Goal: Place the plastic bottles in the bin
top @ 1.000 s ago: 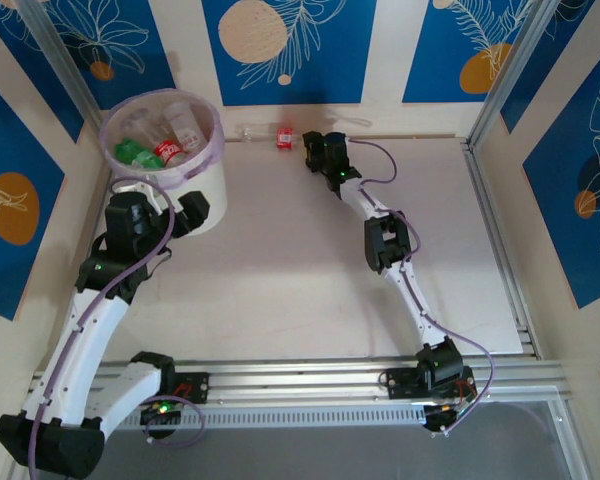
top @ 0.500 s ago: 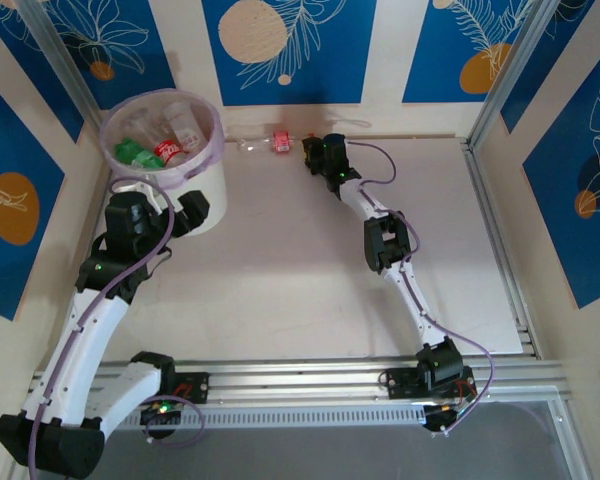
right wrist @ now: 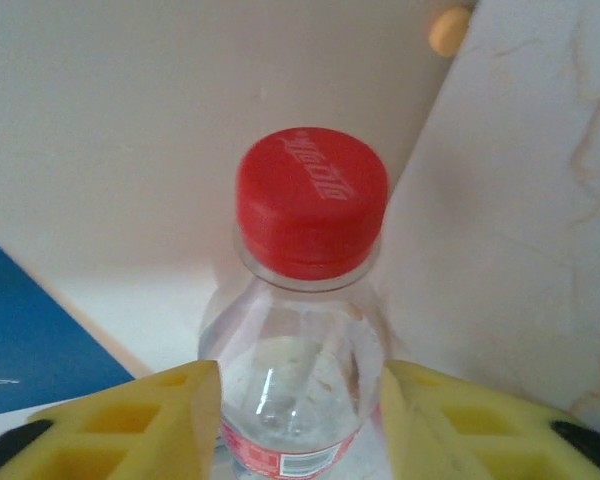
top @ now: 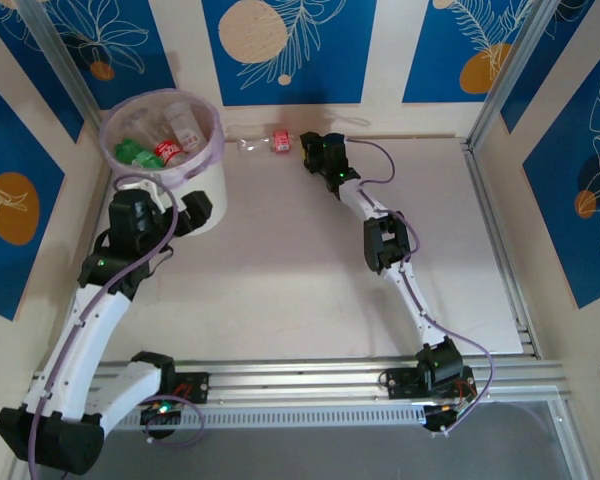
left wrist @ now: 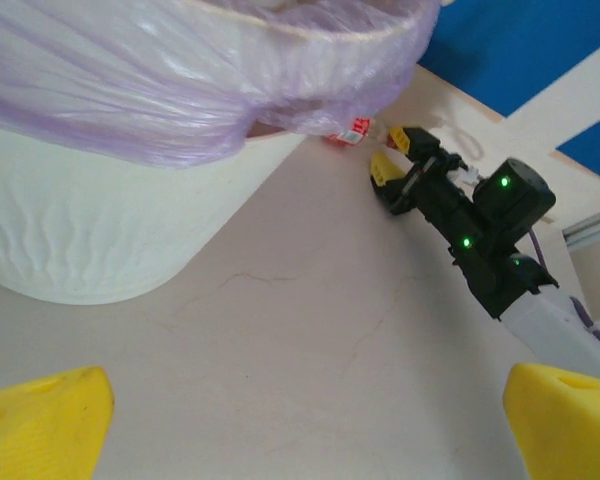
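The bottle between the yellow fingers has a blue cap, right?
No. The cap is red, not blue; the right wrist view shows it. The bottle does sit between the right gripper's yellow fingers.

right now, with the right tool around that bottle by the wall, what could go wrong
The bottle lies against the far wall, the right tool straddling it just below the cap; a shallow grip could let it slip or roll. En route to the bin, the right arm might clip its rim or the left tool beside it.
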`<action>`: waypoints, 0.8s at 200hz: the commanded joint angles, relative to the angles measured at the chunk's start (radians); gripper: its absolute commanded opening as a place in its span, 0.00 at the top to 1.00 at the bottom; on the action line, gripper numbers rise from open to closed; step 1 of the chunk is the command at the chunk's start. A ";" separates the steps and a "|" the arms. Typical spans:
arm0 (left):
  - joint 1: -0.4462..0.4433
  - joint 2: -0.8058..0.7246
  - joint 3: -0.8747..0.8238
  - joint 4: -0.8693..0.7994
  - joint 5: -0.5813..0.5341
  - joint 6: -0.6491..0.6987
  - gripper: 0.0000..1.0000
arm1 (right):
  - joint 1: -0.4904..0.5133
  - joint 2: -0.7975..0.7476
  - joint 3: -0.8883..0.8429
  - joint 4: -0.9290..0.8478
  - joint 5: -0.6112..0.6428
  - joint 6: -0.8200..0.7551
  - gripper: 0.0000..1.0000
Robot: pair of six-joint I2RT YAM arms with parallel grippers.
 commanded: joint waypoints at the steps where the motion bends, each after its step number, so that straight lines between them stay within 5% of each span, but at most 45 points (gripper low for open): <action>1: -0.077 0.033 0.099 -0.048 -0.054 0.122 0.00 | 0.021 0.055 -0.040 -0.169 -0.030 -0.009 0.48; 20: -0.170 0.104 0.216 -0.127 -0.137 0.224 0.00 | 0.019 -0.027 -0.114 -0.156 -0.054 -0.067 0.47; 82: -0.445 0.493 0.636 -0.292 -0.318 0.506 0.00 | -0.048 -0.599 -0.832 0.004 -0.107 -0.319 0.46; 124: -0.445 0.853 0.939 -0.331 -0.249 0.635 0.00 | -0.110 -0.891 -1.123 -0.064 -0.227 -0.505 0.48; 160: -0.363 1.118 1.140 -0.268 -0.146 0.588 0.03 | -0.132 -1.127 -1.320 -0.169 -0.286 -0.658 0.52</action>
